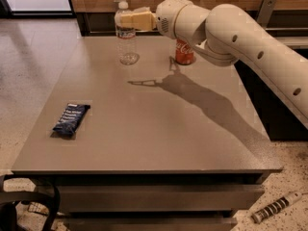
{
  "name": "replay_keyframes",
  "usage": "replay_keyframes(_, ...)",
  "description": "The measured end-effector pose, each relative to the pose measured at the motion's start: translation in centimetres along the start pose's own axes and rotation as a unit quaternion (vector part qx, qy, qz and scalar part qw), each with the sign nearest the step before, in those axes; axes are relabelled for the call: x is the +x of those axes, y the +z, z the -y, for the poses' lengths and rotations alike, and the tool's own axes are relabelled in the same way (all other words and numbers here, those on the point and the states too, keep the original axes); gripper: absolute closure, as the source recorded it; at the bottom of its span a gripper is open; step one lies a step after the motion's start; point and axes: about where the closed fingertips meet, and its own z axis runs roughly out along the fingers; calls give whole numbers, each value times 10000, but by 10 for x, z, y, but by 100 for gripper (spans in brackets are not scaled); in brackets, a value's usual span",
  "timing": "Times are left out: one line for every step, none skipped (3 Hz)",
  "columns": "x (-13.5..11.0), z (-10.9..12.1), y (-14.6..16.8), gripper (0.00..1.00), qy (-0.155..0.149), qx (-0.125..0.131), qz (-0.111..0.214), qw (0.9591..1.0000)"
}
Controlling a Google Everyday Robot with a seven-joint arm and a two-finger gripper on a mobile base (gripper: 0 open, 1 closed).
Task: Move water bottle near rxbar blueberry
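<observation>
The water bottle (127,47), clear with a white cap, stands upright at the far left of the grey table (159,129). My gripper (124,21) reaches in from the right at the height of the bottle's upper part and overlaps it in the camera view. The rxbar blueberry (71,120), a flat dark navy wrapper, lies near the table's left edge towards the front, well apart from the bottle.
A red Coca-Cola can (184,53) stands at the back of the table, right of the bottle and partly behind my arm (231,30). A wooden wall and dark cabinets run behind the table. The arm's shadow crosses the table's middle.
</observation>
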Motion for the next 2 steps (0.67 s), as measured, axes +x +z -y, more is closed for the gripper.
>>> replay_keyframes(0,0,0,0,0,-1,0,10000)
replay_keyframes(5,1,4,0,36,-15,-142,9999)
